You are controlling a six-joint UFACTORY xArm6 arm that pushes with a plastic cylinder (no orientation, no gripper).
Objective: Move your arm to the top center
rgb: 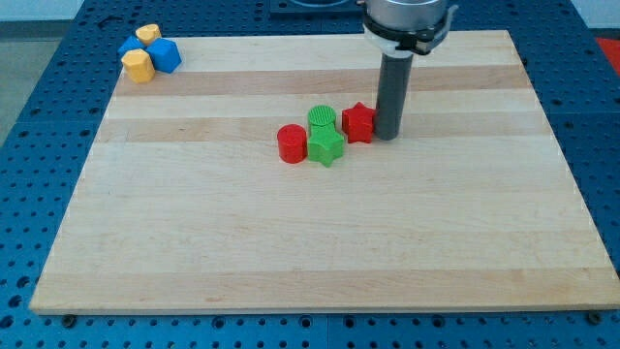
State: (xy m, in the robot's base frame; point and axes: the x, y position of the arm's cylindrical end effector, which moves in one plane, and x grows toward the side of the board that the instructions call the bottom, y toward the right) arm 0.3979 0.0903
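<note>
Nearest the viewer, bare wooden board (320,252). At mid-board, a cluster: red cylinder (291,143), green star block (326,147), green cylinder (323,118), red star block (358,122). My tip (387,136) stands just at that star's 3 o'clock, apparently touching. No jaws exist, only a rod. Farthest, at 10 o'clock, two yellow blocks (139,65) and two blue blocks (165,54) huddle. Judged step: departure; next, slide toward 12 o'clock, clear of blocks.
</note>
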